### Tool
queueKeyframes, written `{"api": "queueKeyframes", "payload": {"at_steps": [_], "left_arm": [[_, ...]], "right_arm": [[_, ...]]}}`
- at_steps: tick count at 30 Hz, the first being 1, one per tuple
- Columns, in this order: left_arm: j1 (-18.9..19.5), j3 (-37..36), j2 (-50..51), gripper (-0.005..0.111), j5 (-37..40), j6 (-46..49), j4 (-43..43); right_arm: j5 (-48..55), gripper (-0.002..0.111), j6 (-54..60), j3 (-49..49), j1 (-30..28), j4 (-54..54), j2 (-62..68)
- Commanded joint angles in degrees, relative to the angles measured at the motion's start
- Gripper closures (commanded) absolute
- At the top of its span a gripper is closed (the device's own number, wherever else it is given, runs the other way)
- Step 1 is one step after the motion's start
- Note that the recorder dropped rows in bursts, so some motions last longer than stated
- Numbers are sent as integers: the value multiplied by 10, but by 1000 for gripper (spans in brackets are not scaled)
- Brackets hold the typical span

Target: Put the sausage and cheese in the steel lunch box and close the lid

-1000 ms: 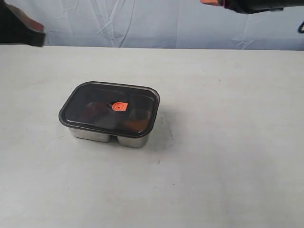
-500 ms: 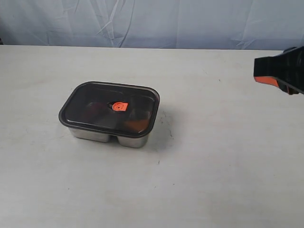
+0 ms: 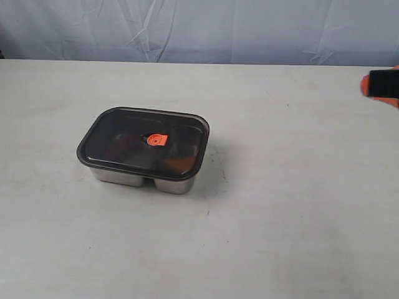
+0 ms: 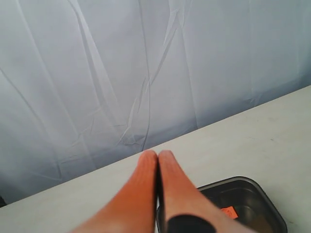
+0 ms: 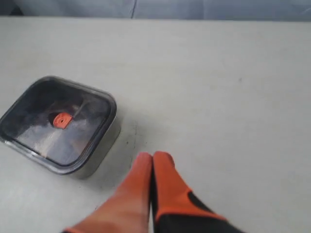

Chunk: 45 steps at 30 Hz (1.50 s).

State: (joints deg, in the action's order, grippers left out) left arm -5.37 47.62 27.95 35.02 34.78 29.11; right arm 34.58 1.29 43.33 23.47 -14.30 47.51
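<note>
The right claw (image 5: 152, 156) has its orange fingers pressed together on nothing, and the left claw (image 4: 158, 154) likewise. Both are well apart from the lunch box (image 3: 118, 176), the right one off at the table's (image 3: 280, 218) far right side. The dark lid (image 3: 124, 128) sits flat over the box. Dim shapes beneath look like the sausage (image 3: 124, 148) and the cheese (image 3: 181, 164), each in its own compartment. I'd guess the box is light, stiff and slippery. Pressing down on the lid near its corners seems safer than pinching the steel walls.
</note>
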Motion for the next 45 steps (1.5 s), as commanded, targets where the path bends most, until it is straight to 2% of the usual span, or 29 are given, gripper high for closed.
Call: {"api": "queueKeyframes", "payload": {"at_steps": [1,5,8,10,14,26,32,45], "left_arm": [[2,-3,-2,107,-3,0,-5],[2,-3,-2,107,-3,0,-6],[2,-3,-2,107,-3,0,-8],[2,-3,-2,107,-3,0,-8],[2,-3,-2,107,-3,0,-8],[2,-3,-2,107,-3,0,-8],[2,-3,-2,107,-3,0,-8],[2,-7,-2,107,-6,0,-9]], "right_arm": [[-25,109,7,-46,-92,10,-104],[-90,109,7,-143,-214,12,-210],[-111,109,7,-215,-276,10,-287],[-111,109,7,-248,-294,26,-319],[-111,109,8,-298,-297,66,-362],[-148,109,3,-431,-297,84,-472],[-171,109,3,-433,-297,118,-475],[-171,109,3,-433,-297,113,-475]]}}
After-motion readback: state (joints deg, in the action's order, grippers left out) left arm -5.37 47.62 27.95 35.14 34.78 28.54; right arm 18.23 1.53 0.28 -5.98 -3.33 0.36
